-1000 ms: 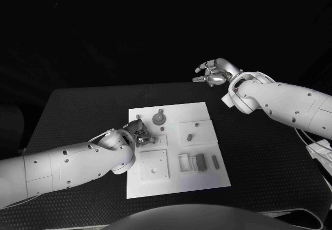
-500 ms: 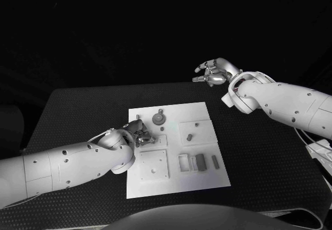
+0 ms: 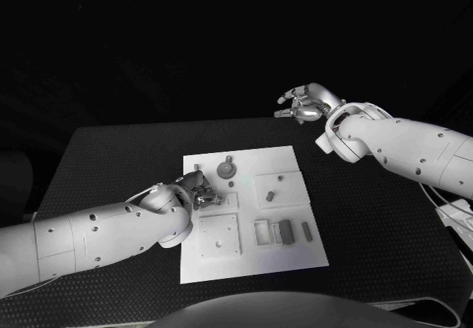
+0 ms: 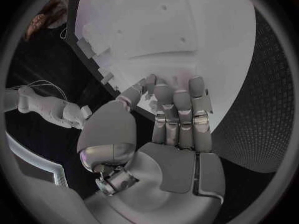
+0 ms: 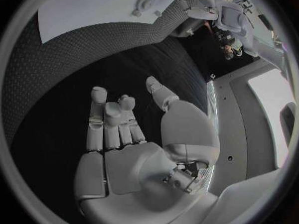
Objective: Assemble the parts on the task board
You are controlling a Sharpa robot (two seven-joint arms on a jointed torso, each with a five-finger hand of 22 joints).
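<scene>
Left hand [image 3: 194,191] works at the board's [image 3: 286,256] left edge, grasp unclear; right hand [image 3: 307,102] hovers half-curled, empty. Next likely: seating a part.

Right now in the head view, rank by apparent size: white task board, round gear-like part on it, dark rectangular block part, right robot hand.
1. white task board, clearly largest.
2. silver right robot hand; raised beyond the table's far edge, so its distance from the camera differs.
3. round gear-like part and dark rectangular block part look alike; no ranking.
</scene>
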